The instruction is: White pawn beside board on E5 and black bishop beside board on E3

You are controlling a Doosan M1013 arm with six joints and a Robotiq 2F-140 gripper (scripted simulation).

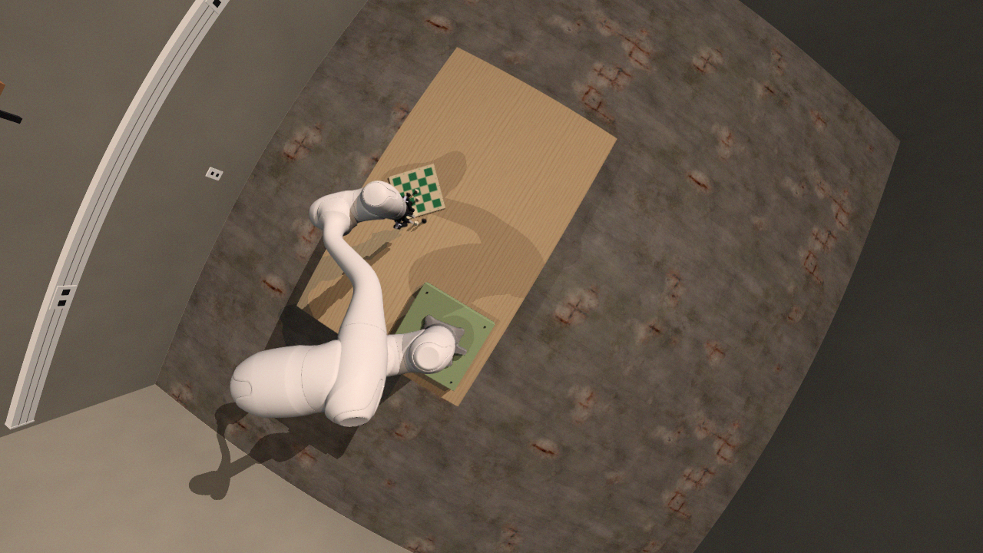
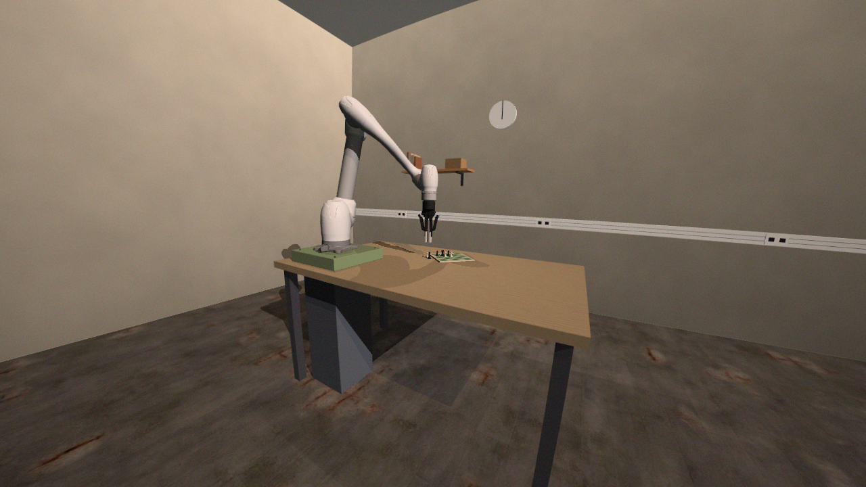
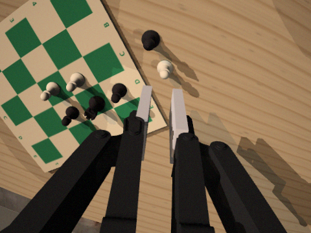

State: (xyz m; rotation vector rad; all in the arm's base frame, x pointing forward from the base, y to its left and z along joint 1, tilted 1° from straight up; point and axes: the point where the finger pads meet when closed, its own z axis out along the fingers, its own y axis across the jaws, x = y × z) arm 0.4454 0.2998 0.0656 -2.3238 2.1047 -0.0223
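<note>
The white pawn (image 3: 165,68) (image 1: 415,223) stands upright on the wood beside the board (image 3: 131,72) (image 1: 428,171) (image 2: 463,256). The black bishop (image 3: 150,39) (image 1: 423,220) stands upright just beyond it, also off the board. My gripper (image 3: 161,101) (image 2: 427,241) points down above the table near the board's E corner. Its fingers stand a small gap apart with nothing between them. In the wrist view both pieces lie just beyond the fingertips. Square E5 (image 3: 127,111) is green, bears no piece and is partly behind the left finger. Square E3 (image 3: 81,131) is green and partly hidden by the gripper.
On the board stand a black piece on D5 (image 3: 118,90), a larger black one on D4 (image 3: 96,103), a black one on D3 (image 3: 72,112), and white ones on C4 (image 3: 78,79) and C3 (image 3: 52,88). The green base plate (image 1: 474,319) bears the arm.
</note>
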